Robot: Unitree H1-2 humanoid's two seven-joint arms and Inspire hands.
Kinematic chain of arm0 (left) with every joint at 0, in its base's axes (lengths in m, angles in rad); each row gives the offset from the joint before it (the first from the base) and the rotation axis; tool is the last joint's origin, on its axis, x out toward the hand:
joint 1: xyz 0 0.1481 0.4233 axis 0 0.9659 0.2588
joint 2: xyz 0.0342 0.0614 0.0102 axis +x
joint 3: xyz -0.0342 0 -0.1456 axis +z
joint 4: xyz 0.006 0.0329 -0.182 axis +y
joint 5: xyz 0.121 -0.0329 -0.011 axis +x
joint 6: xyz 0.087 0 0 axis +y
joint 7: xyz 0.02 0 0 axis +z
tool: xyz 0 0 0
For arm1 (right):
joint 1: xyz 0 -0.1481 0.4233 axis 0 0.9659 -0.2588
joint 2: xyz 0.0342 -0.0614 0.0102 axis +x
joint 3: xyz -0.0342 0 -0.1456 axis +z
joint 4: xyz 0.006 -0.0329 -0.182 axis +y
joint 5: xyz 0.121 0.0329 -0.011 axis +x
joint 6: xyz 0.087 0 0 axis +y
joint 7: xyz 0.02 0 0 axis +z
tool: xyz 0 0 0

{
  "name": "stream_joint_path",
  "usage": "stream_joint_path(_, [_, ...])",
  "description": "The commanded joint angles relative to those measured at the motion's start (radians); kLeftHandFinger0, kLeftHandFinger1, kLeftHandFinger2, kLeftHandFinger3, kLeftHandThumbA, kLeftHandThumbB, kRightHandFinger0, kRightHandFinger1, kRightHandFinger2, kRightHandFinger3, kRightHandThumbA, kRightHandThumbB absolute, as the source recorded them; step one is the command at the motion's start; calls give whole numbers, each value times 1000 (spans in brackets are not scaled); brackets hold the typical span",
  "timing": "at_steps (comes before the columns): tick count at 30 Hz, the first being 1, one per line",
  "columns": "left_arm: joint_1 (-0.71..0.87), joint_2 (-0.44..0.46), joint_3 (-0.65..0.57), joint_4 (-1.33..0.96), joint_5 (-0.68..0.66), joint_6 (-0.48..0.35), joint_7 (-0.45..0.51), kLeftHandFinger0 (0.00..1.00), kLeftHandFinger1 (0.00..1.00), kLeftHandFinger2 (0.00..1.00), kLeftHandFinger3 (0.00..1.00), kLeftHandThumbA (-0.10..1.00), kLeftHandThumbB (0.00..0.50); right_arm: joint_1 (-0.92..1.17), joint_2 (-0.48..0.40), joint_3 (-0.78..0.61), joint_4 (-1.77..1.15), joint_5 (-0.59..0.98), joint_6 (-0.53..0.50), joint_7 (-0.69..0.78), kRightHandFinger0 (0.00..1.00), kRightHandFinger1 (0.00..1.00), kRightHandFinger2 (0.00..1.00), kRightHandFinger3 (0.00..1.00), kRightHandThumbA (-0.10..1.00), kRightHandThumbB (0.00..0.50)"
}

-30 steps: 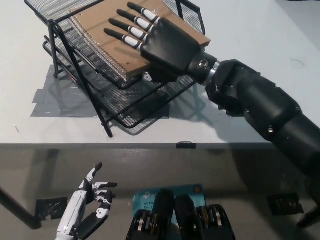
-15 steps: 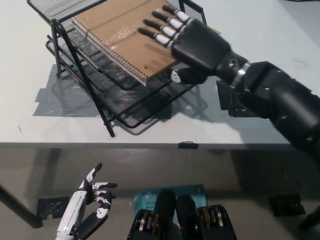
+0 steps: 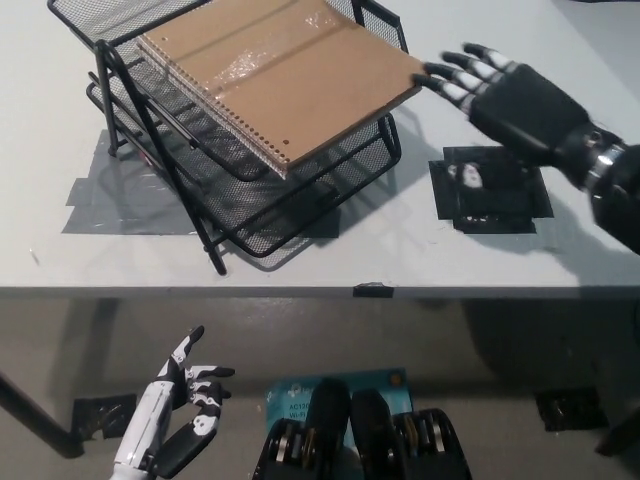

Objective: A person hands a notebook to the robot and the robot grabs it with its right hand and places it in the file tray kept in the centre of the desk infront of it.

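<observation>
A brown spiral-bound notebook [image 3: 285, 75] lies on the top tier of the black wire-mesh file tray [image 3: 250, 205], its near right corner jutting over the tray's edge. My black right hand [image 3: 505, 95] is open just right of that corner, fingers spread, with the fingertips close to the notebook's edge and holding nothing. My white left hand [image 3: 185, 405] rests half-closed at the lower left, below the desk's front edge.
The tray stands on a white desk [image 3: 330, 265] with grey tape patches [image 3: 115, 200] under it. A black tape square [image 3: 490, 190] lies on the desk right of the tray, below my right hand. The desk's front edge runs across the middle of the view.
My right hand has let go of the notebook and drawn back to the right, off the tray. The notebook stays on the top tier. The left hand has not moved.
</observation>
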Motion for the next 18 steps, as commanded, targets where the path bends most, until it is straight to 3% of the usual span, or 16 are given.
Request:
stream_joint_path(1, [-49,29,20,-40,-24,-22,-4,427,531,660,1000,352,210,-189,-595,-418,-796,1066,587,596,1000,1000,1000,1000,684,500])
stream_joint_path(4, [-51,34,25,-44,-26,-14,-4,443,539,674,1000,371,220,-93,-627,-533,-871,1158,591,441,1000,1000,1000,1000,696,500])
stream_joint_path(5, [-51,33,25,-43,-26,-13,-3,443,541,682,1000,374,224,-44,-622,-586,-895,1183,590,381,1000,1000,1000,1000,793,500])
stream_joint_path(6, [-50,31,24,-43,-24,-13,-2,446,550,693,1000,382,222,22,-597,-649,-926,1181,579,307,1000,1000,1000,1000,999,500])
stream_joint_path(7, [-42,29,21,-48,-16,-9,-1,457,575,713,1000,434,234,180,-506,-767,-1020,1146,558,123,1000,1000,1000,1000,1000,500])
stream_joint_path(8, [-39,29,19,-48,-11,-10,0,473,591,722,1000,480,240,247,-465,-791,-1057,1131,522,42,1000,1000,1000,1000,1000,500])
stream_joint_path(9, [-34,31,16,-50,-5,-11,-1,527,630,743,1000,586,257,374,-403,-789,-1121,1128,436,-101,1000,1000,1000,1000,1000,500])
stream_joint_path(12, [-23,32,16,-49,-5,-12,-2,640,715,783,1000,722,281,538,-304,-742,-1194,1069,323,-240,1000,1000,1000,1000,1000,500])
stream_joint_path(13, [-17,31,13,-43,12,-21,4,786,825,873,1000,867,306,655,-183,-682,-1212,958,243,-293,1000,1000,1000,1000,1000,500])
stream_joint_path(14, [-12,28,12,-40,19,-27,9,875,887,913,1000,933,320,720,-98,-630,-1209,894,195,-314,1000,1000,1000,1000,1000,487])
stream_joint_path(16, [5,23,13,-41,28,-34,19,942,953,962,1000,1000,348,859,63,-513,-1177,771,126,-308,1000,1000,1000,1000,1000,479])
stream_joint_path(18, [17,20,17,-39,37,-40,28,960,974,981,1000,1000,356,927,107,-460,-1141,755,109,-279,1000,1000,1000,1000,1000,471])
